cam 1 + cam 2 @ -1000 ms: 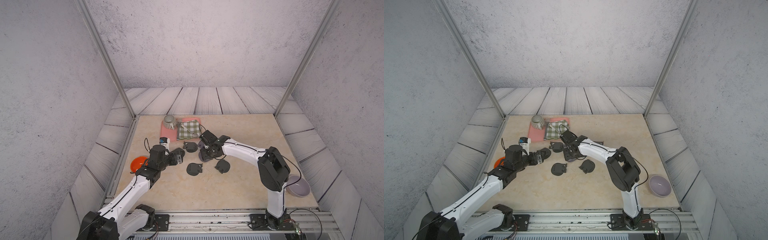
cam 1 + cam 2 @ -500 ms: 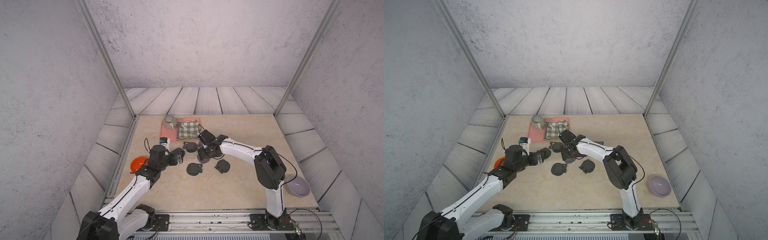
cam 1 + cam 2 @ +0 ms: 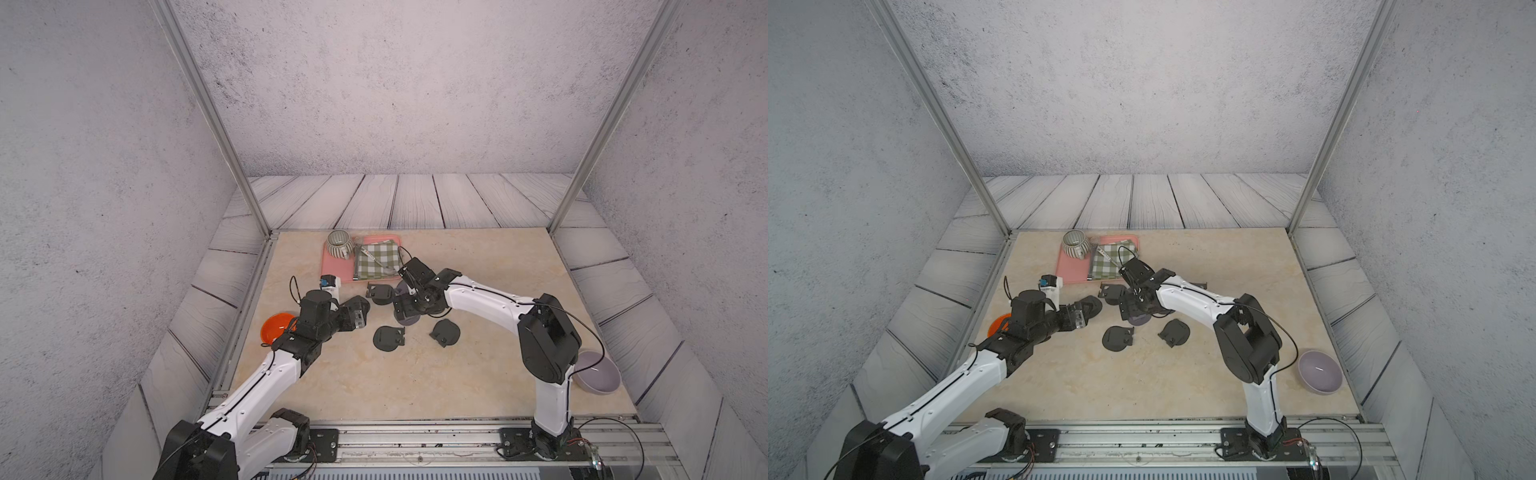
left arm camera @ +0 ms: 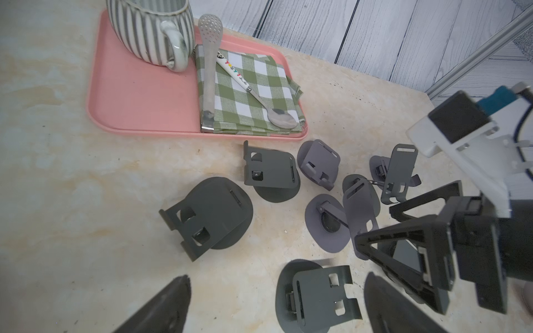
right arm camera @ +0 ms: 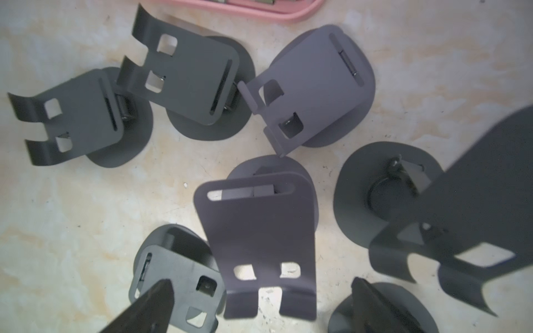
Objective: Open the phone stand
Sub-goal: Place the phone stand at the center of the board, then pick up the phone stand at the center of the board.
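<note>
Several folding phone stands, dark grey and purple-grey, lie scattered mid-table. One purple-grey phone stand point(image 5: 256, 239) point(image 3: 405, 320) point(image 3: 1139, 319) has its plate tilted up off its round base. My right gripper point(image 5: 259, 305) point(image 3: 409, 305) point(image 3: 1131, 305) hangs over it, open, with a finger on either side and neither touching the plate. My left gripper point(image 4: 277, 314) point(image 3: 359, 316) point(image 3: 1077, 318) is open and empty, well above the table to the left. A flat dark grey stand point(image 4: 317, 297) point(image 3: 388, 337) lies on the table just ahead of its fingers.
A pink tray point(image 3: 332, 266) at the back holds a striped mug point(image 3: 338, 244), a green checked cloth point(image 3: 376, 259) and a spoon point(image 4: 259, 95). An orange bowl point(image 3: 276, 326) sits at the left edge. A purple bowl point(image 3: 598, 372) sits at the front right.
My right gripper's jaws have spread wide apart and that arm has shifted slightly left. The left arm has not moved.
</note>
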